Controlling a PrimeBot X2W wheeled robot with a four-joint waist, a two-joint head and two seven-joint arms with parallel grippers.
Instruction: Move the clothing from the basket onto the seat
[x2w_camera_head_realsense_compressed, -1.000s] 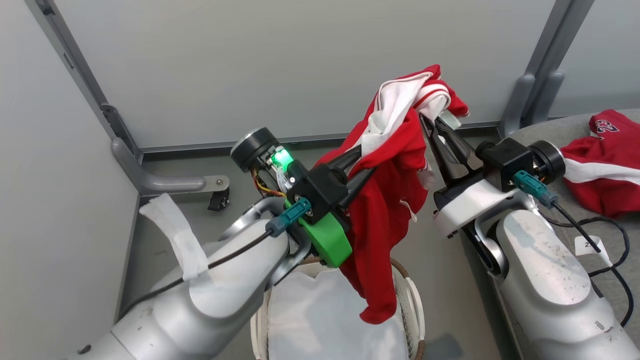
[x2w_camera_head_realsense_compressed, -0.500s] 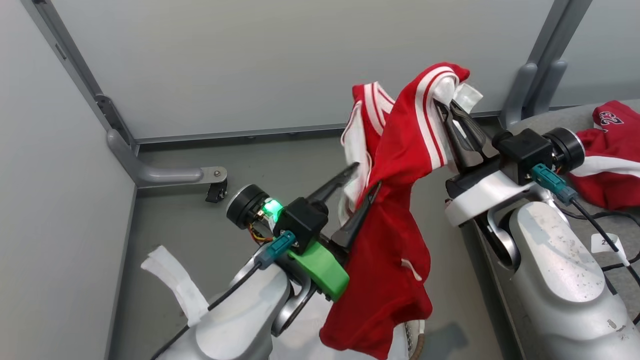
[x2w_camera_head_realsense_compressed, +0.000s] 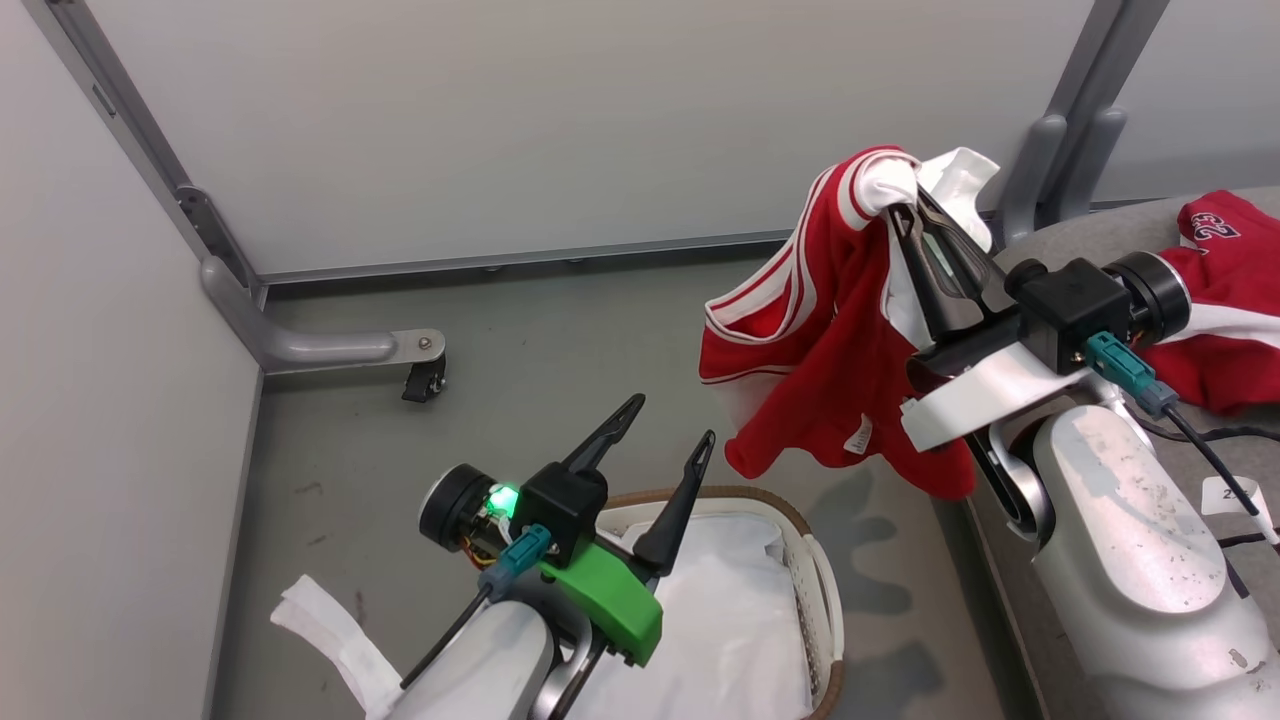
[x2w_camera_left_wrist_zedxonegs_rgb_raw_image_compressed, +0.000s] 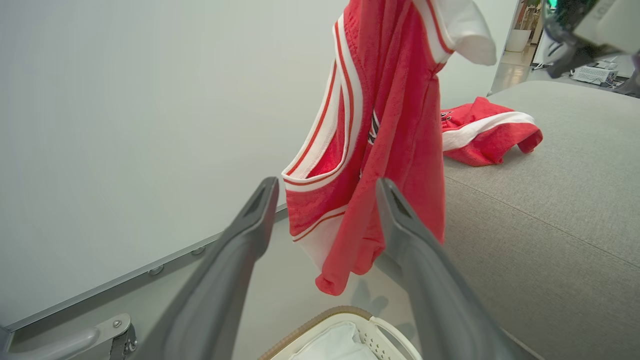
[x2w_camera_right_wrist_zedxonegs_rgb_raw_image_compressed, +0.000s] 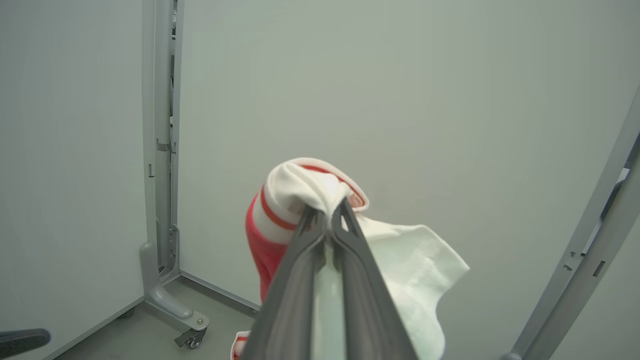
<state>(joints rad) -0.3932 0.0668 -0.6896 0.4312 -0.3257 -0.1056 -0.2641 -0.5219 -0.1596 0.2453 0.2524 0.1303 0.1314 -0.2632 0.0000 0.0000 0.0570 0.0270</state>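
Observation:
A red jersey with white stripes (x2w_camera_head_realsense_compressed: 830, 340) hangs in the air from my right gripper (x2w_camera_head_realsense_compressed: 905, 205), which is shut on its white-trimmed edge (x2w_camera_right_wrist_zedxonegs_rgb_raw_image_compressed: 310, 192). The jersey (x2w_camera_left_wrist_zedxonegs_rgb_raw_image_compressed: 380, 150) dangles over the floor between the basket and the seat. My left gripper (x2w_camera_head_realsense_compressed: 670, 425) stands open and empty above the white basket (x2w_camera_head_realsense_compressed: 815, 560), apart from the jersey. Inside the basket lies the white liner (x2w_camera_head_realsense_compressed: 720, 620). Another red piece of clothing with numbers (x2w_camera_head_realsense_compressed: 1225, 290) rests on the grey seat (x2w_camera_left_wrist_zedxonegs_rgb_raw_image_compressed: 550, 200), and its white-banded side (x2w_camera_left_wrist_zedxonegs_rgb_raw_image_compressed: 485, 132) faces the left wrist camera.
Grey partition walls close off the back and left. A wheeled metal foot (x2w_camera_head_realsense_compressed: 400, 355) of the left partition sticks out onto the floor. A second partition post (x2w_camera_head_realsense_compressed: 1060, 160) stands by the seat's corner. Black cables and a white tag (x2w_camera_head_realsense_compressed: 1230, 495) hang from my right arm above the seat.
My left gripper let go of the jersey, opened wide and dropped back toward the basket. My right gripper held the jersey nearly in place by the seat. The head camera also shifted.

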